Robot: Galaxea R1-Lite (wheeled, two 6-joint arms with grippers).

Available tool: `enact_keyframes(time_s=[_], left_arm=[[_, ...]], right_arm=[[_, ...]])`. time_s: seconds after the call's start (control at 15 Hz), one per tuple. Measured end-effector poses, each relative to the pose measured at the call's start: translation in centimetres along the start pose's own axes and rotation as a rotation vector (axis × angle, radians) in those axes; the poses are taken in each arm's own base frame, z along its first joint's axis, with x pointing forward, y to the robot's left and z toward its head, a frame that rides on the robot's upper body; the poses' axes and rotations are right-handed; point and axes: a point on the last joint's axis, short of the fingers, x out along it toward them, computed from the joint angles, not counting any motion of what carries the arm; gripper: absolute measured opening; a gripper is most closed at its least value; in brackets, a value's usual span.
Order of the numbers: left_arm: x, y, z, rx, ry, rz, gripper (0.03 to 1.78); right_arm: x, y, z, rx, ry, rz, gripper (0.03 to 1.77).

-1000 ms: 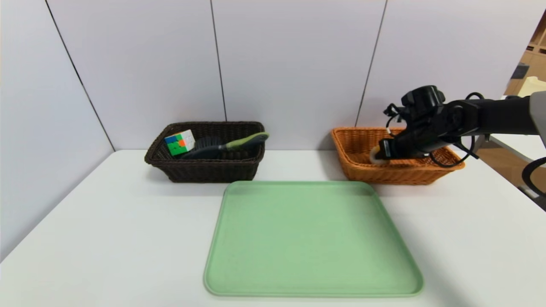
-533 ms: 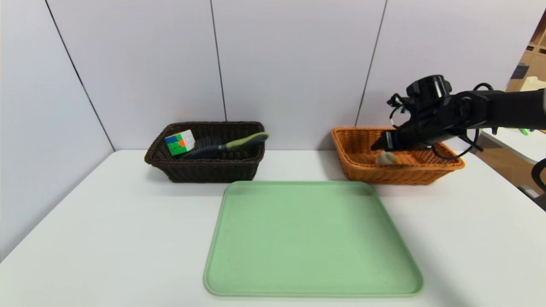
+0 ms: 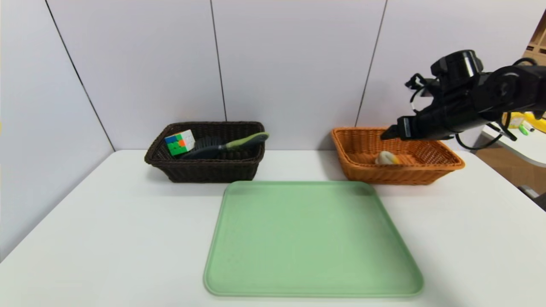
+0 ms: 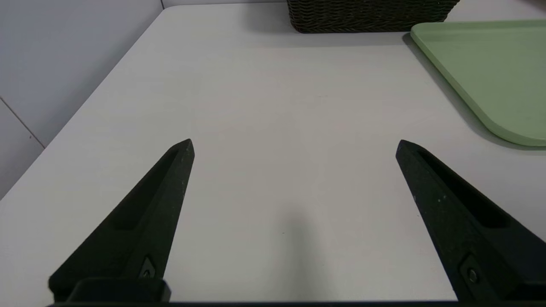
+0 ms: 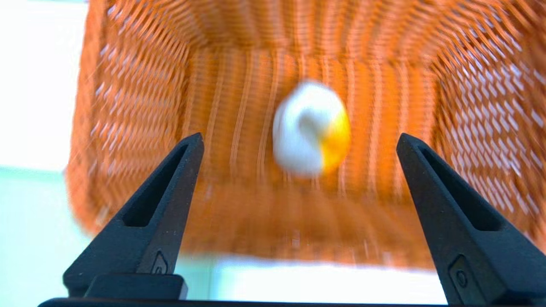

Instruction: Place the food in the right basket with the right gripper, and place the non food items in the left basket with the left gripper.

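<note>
From the head view, the right tool (image 3: 390,133) is seen above the right basket (image 3: 443,167), empty, with the bun (image 3: 386,158) lying inside at its 6 o'clock. The cube (image 3: 179,142) and brush (image 3: 226,147) are held in the left basket (image 3: 204,170); the green tray (image 3: 313,241) carries nothing.

At the left wrist, the left tool (image 4: 294,147) is spread wide over the tabletop (image 4: 264,106).

At the right wrist, the jaws are seen apart, the bun at 12 o'clock.

A white table (image 3: 106,238) fills the lower part of the head view and meets a pale grey panelled wall (image 3: 290,64), split by thin dark seams. The wall turns a corner at the left and runs along the table's left edge. At the far right, past the wall's end, wooden shelving (image 3: 538,40) and a second white surface (image 3: 522,147) show. The light is even and soft.
</note>
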Motion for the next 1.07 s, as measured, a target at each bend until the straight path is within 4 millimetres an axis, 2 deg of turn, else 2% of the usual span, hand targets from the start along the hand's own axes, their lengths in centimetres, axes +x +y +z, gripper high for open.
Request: enact_keyframes(time_s=[0.27, 0.53, 0.8, 0.93, 1.07], left_arm=[[0.0, 0.0, 0.0, 0.0, 0.0, 0.0, 1.69], [0.0, 0.0, 0.0, 0.0, 0.0, 0.0, 1.69], [0.0, 0.0, 0.0, 0.0, 0.0, 0.0, 1.69], [0.0, 0.0, 0.0, 0.0, 0.0, 0.0, 1.69], [0.0, 0.0, 0.0, 0.0, 0.0, 0.0, 1.69]], right_arm=[[-7.7, 0.0, -2.3, 0.004, -0.03, -0.003, 1.63], [-15.8, -0.1, -7.1, 0.006, -0.095, -0.007, 1.66], [-22.3, -0.2, -14.1, 0.013, -0.188, -0.022, 1.68], [-24.2, -0.1, -17.9, 0.012, -0.244, -0.027, 1.69], [-25.0, 0.0, -22.0, 0.009, -0.304, -0.03, 1.69]])
